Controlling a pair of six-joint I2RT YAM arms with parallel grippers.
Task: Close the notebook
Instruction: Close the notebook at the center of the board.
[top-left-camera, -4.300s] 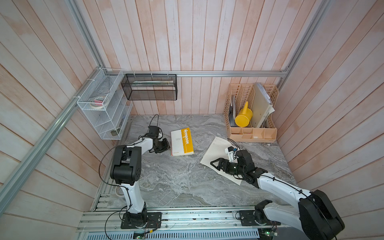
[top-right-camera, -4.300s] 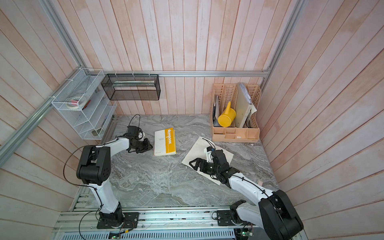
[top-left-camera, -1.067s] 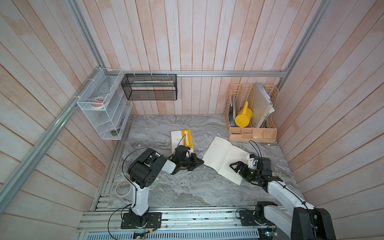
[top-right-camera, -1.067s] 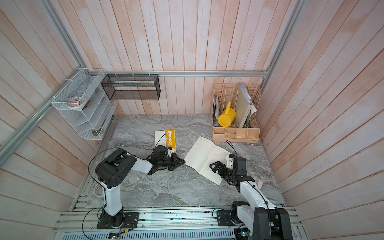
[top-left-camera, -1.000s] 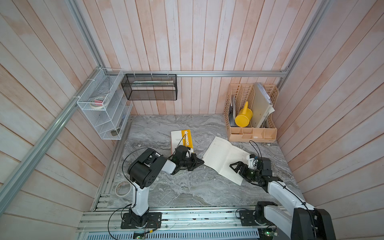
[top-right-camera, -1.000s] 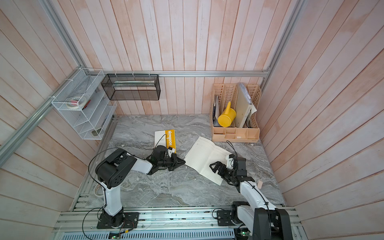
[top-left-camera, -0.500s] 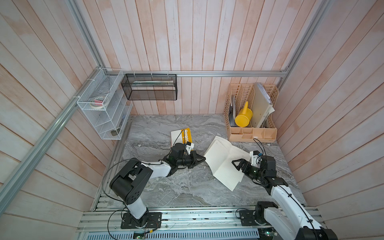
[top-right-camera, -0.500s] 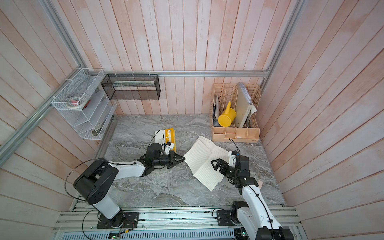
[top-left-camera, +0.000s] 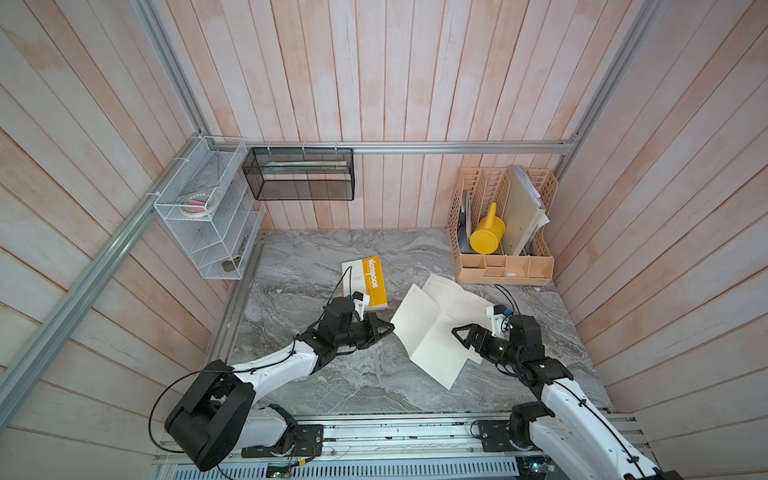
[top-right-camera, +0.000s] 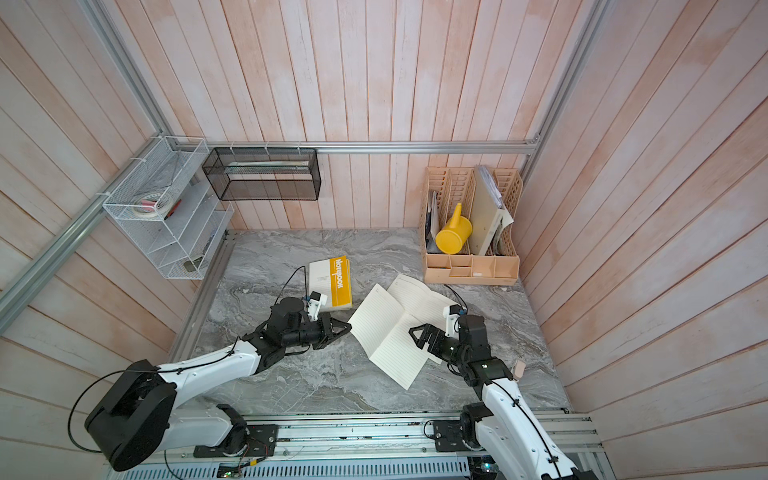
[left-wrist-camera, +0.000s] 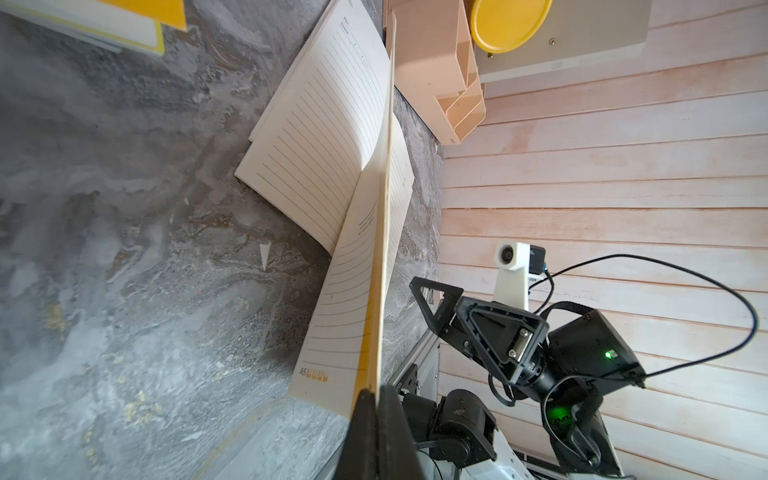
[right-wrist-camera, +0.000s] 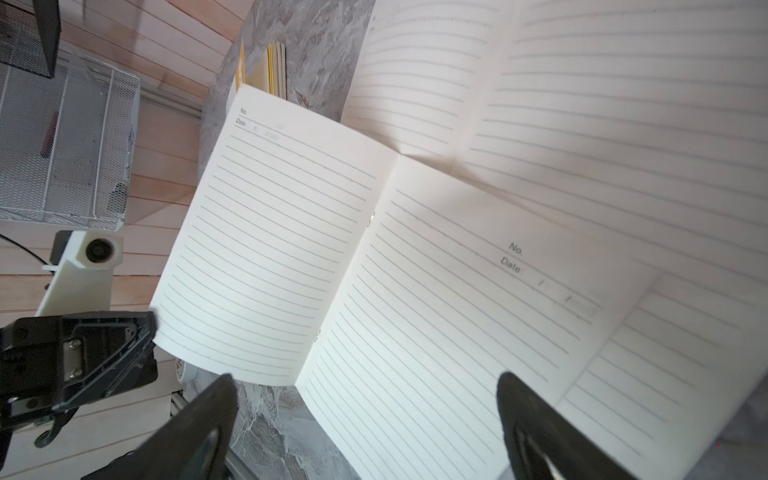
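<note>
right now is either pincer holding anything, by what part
The left pincer pinches the open notebook by the outer edge of its raised half, near a corner; the right pincer is open, holding nothing.

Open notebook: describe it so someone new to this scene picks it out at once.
On the grey marble tabletop, look just in front of the beige desk organizer in the back right corner. The open notebook sits there, spread at a slant. Unlike the closed notebook beside it with its yellow-striped cover, it shows blank lined cream pages.
</note>
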